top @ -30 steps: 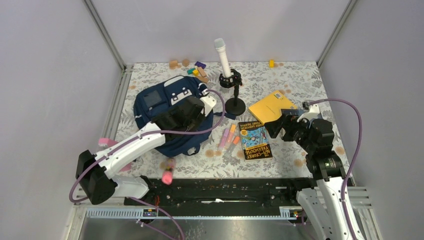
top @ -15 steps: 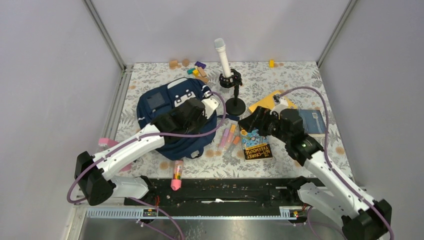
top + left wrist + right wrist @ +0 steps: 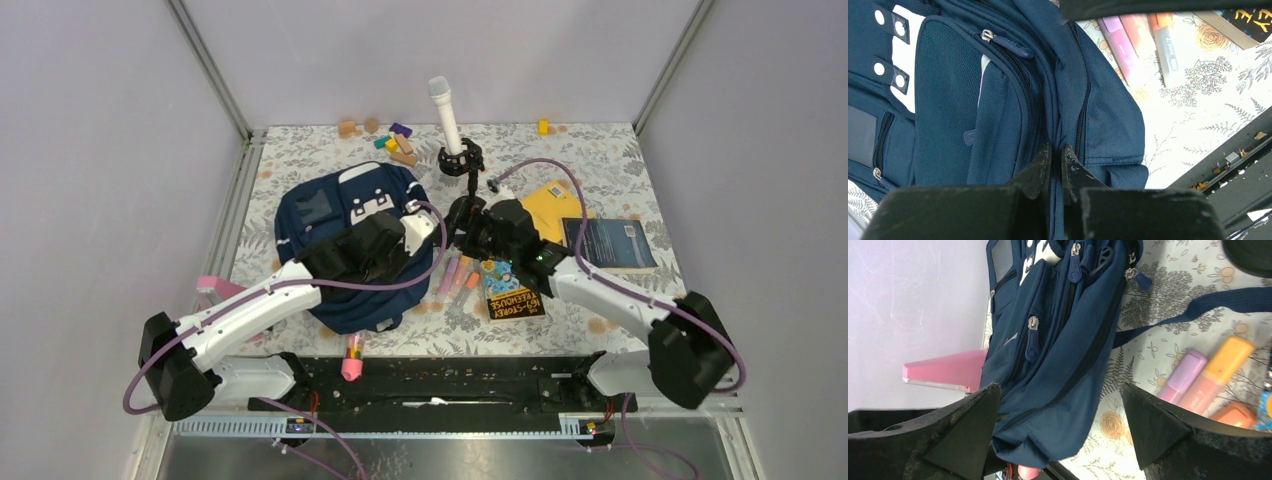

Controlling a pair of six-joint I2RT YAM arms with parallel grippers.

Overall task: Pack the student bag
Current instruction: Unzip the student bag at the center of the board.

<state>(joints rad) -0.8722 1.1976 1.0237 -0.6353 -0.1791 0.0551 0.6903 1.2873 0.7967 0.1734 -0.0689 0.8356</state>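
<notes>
**Left claw pinched on the bag, right claw gaping beside it**

The student bag [image 3: 335, 225] lies flat on the flowered table [image 3: 610, 150], left of centre in the overhead view, its patched front facing up. The left gripper [image 3: 1055, 156] sits on the bag's right-hand edge with its fingers pressed together, a fold of navy fabric by a zipper seam caught between the tips. The right gripper [image 3: 1059, 392] stands spread wide, nothing between its fingers, pointing at the zippered side of the bag from just to the right. A dark strap [image 3: 1198, 307] trails from the bag across the table. Pastel highlighters [image 3: 455, 275] lie just right of the bag, a colourful paperback [image 3: 510, 288] beside them. Further right are a yellow pad [image 3: 545, 200] and a dark blue book [image 3: 615, 243]. A microphone on a stand [image 3: 445, 105] rises behind the arms.
</notes>
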